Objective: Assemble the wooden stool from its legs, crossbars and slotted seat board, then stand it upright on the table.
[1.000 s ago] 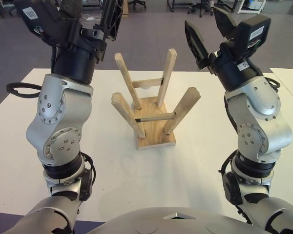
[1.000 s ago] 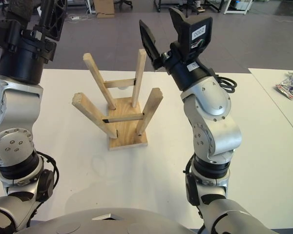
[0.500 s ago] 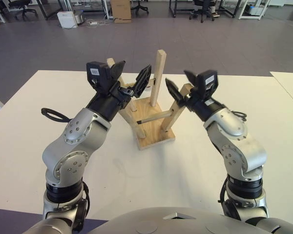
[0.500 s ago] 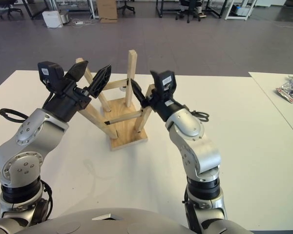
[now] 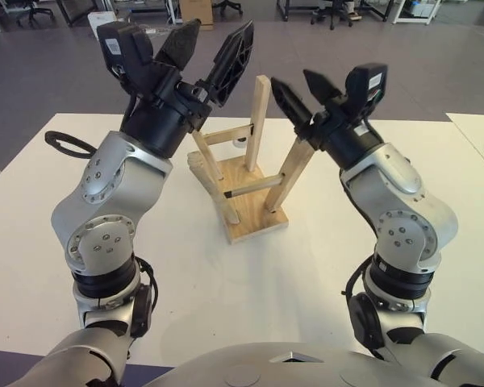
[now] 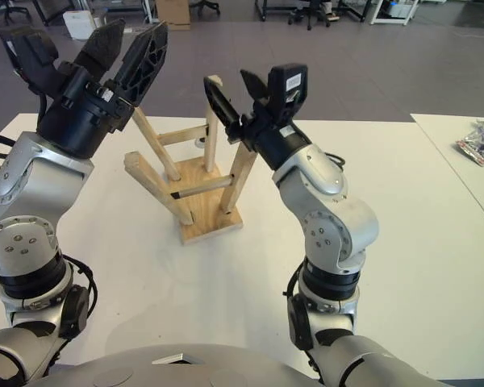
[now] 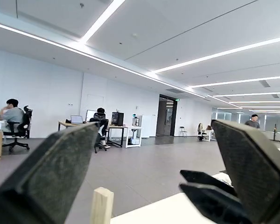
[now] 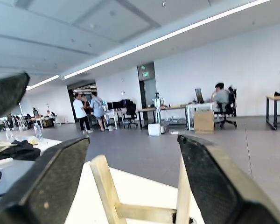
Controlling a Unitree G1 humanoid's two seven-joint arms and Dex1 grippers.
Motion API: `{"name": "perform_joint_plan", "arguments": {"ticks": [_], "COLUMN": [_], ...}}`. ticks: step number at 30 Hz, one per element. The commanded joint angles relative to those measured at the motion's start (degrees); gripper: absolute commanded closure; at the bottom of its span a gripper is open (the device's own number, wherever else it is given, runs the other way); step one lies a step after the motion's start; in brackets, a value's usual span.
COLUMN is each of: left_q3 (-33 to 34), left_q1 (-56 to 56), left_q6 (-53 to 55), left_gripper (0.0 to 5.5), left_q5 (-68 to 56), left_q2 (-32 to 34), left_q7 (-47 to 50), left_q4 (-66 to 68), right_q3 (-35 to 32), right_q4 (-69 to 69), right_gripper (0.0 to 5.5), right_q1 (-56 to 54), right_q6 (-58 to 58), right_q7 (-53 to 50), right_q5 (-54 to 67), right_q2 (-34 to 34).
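Pale wooden four-legged stool (image 5: 250, 185) inverted mid white desk (image 5: 226, 282), seat board down, legs pointing up. Left hand (image 5: 218, 44) spread wide, high above left legs. Right hand (image 5: 289, 78) spread wide, nearer, just beside right leg top. Flip to upright likely pending.

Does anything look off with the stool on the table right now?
Yes: the stool sits upside down on its seat board, legs pointing up. The left hand and right hand are open, holding nothing.
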Motion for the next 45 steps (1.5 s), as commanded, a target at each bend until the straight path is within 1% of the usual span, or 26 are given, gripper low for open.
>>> {"name": "perform_joint_plan", "arguments": {"ticks": [1,3,5,7,10,16,21,23,26,28,30,32,33,35,38,40,41,43,45], "left_q3": [3.3,2.5,0.7,-0.1,2.1,4.9,4.8,4.7,4.6,4.6,3.4,0.6,-1.9,-5.5,-11.3,-14.5,-16.2,-18.4,-19.0], "left_q1": [11.4,19.9,26.2,28.6,31.2,33.6,33.4,33.4,33.4,32.1,26.8,19.3,13.7,5.7,-3.6,-7.7,-9.5,-12.1,-13.4], "left_q6": [-3.5,-6.2,-8.9,-11.4,-15.3,-21.2,-22.4,-22.6,-22.9,-23.7,-26.5,-31.3,-34.8,-39.1,-46.1,-49.6,-50.2,-52.4,-55.0], "left_gripper": [1.07,1.07,1.07,1.07,1.07,1.07,1.07,1.07,1.07,1.07,1.07,1.07,1.07,1.07,1.07,1.07,1.07,1.39,1.82], "left_q5": [10.6,19.4,25.6,29.3,32.5,35.9,37.6,38.0,38.5,38.9,39.9,42.3,44.2,46.9,52.7,56.4,58.5,61.6,62.7], "left_q2": [2.3,2.5,3.0,3.6,3.7,3.0,1.9,1.4,0.8,1.3,4.3,8.1,9.6,11.2,10.7,9.1,7.9,5.3,3.6], "left_q7": [1.7,2.6,0.8,-1.7,-4.1,-7.9,-8.5,-8.5,-8.5,-9.6,-14.7,-21.9,-26.7,-34.3,-41.3,-42.5,-41.5,-40.1,-40.5], "left_q4": [-0.7,-0.4,2.3,5.7,10.2,16.1,16.6,16.5,16.6,18.4,26.9,40.0,51.0,68.3,89.7,98.6,102.7,109.3,113.1], "right_q3": [-5.1,-6.7,-6.6,-5.9,-4.5,-0.5,3.2,2.5,-0.6,-1.9,-3.5,-5.7,-6.3,-5.9,1.2,6.1,9.1,15.2,19.7], "right_q4": [4.0,6.5,9.0,8.5,5.9,2.7,6.1,10.4,19.7,22.5,22.2,23.7,26.6,31.8,40.2,43.4,45.8,51.8,58.8], "right_gripper": [1.94,1.94,1.94,1.94,1.94,1.94,1.94,1.94,1.94,1.94,1.94,1.94,1.94,1.94,1.94,1.94,1.94,1.94,2.31], "right_q1": [0.9,2.7,5.1,7.4,9.3,12.8,14.1,12.9,8.0,5.4,6.1,7.8,9.9,12.9,16.0,16.6,16.2,14.4,11.8], "right_q6": [-2.1,-4.6,-7.5,-8.7,-8.1,-3.2,-1.1,-3.1,-8.9,-11.5,-12.4,-13.3,-14.7,-17.1,-21.5,-23.8,-25.0,-27.6,-30.3], "right_q7": [-1.7,-1.9,-1.8,0.3,5.3,9.4,9.4,11.0,12.0,12.8,14.0,14.9,15.0,14.5,11.4,10.9,10.9,10.3,10.8], "right_q5": [-2.0,-4.4,-7.7,-6.7,-1.7,3.3,-0.6,-3.2,-7.9,-8.5,-6.3,-4.6,-6.1,-9.7,-20.5,-25.9,-28.4,-34.1,-38.1], "right_q2": [-3.8,-5.9,-8.0,-8.2,-8.1,-11.0,-15.2,-18.5,-23.6,-24.2,-22.7,-21.9,-22.5,-23.6,-26.1,-25.6,-24.5,-22.2,-20.0]}}
